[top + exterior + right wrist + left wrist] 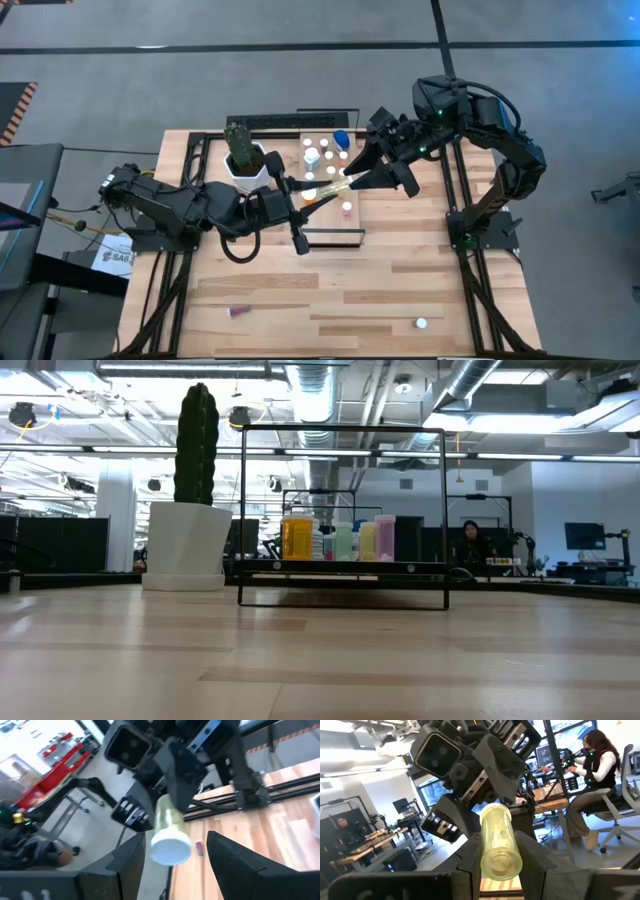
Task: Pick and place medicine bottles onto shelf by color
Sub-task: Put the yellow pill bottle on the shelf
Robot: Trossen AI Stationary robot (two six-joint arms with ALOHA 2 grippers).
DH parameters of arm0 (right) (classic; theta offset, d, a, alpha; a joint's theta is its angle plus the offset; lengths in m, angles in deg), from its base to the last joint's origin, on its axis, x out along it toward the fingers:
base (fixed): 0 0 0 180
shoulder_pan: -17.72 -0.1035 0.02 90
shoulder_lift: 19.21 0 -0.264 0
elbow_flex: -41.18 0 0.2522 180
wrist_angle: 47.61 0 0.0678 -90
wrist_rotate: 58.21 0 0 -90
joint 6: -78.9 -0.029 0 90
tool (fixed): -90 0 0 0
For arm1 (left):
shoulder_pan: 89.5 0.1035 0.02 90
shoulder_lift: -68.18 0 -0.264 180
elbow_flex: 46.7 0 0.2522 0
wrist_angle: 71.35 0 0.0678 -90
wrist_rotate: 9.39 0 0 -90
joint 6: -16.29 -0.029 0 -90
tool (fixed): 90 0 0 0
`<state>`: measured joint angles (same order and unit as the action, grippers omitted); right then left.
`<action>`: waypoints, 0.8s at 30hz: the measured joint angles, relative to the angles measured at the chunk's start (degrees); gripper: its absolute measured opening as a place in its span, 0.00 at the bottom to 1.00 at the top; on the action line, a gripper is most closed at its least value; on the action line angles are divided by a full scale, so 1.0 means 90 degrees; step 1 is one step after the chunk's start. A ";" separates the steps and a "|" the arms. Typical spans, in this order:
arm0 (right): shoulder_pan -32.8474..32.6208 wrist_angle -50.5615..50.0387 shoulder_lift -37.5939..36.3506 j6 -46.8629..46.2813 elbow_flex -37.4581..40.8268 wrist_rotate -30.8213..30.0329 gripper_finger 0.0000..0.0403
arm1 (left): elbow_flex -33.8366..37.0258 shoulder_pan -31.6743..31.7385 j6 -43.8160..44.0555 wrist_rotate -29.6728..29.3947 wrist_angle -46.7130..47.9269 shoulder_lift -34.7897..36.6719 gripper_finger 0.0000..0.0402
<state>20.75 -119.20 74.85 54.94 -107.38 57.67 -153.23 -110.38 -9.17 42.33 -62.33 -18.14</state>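
My left gripper (318, 192) is shut on a yellow-green, white-capped medicine bottle (335, 186) above the light-wood shelf (322, 234). My right gripper (352, 180) faces it, open. Its fingers (131, 861) stand on either side of the bottle's white cap (171, 848) without touching it. Several white-capped bottles (312, 156) and a blue one (342, 138) stand on the shelf's far end. In the low view they stand in a row (340, 540). A reddish bottle (238, 311) and a white one (421, 323) lie on the table near its front edge. My left gripper pinches the bottle's body near its bottom end (501, 862) between its two fingers (470, 857). The fingers come level from the table's left and lie along the bottle. The bottle lies about level, lifted clear of the shelf, with its cap end toward my right gripper.
A white pot with a green cactus (245, 160) stands just left of the shelf, close to my left arm. It also shows in the low view (192, 490). A dark keyboard-like bar (290, 122) lies at the far edge. People sit in the room beyond (592, 775).
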 joint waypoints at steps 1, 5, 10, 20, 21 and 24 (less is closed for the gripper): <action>0.0000 0.0000 0.0000 -0.0004 0.0000 0.0091 0.58 | 0.0000 0.0005 -0.0028 0.0004 -0.0015 0.0000 0.19; -0.0068 0.0023 0.0000 -0.0005 0.0000 0.0129 0.58 | 0.0002 0.0039 -0.0011 0.0029 -0.0050 0.0000 0.19; -0.0090 0.0220 0.0002 -0.0010 0.0000 0.0127 0.58 | 0.0002 0.0039 0.0006 0.0063 -0.0103 0.0000 0.19; -0.0090 0.0301 0.0002 -0.0011 0.0000 0.0127 0.58 | 0.0005 0.0039 0.0014 0.0109 -0.0146 0.0000 0.19; -0.0090 0.0301 0.0002 -0.0010 0.0000 0.0127 0.58 | 0.0005 0.0039 0.0014 0.0109 -0.0160 0.0000 0.19; -0.0087 0.0301 0.0002 -0.0010 0.0000 0.0127 0.58 | 0.0005 0.0039 0.0002 0.0111 -0.0224 0.0000 0.19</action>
<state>19.96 -116.49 74.87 54.85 -107.38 58.81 -153.19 -110.03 -9.16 43.33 -64.35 -18.14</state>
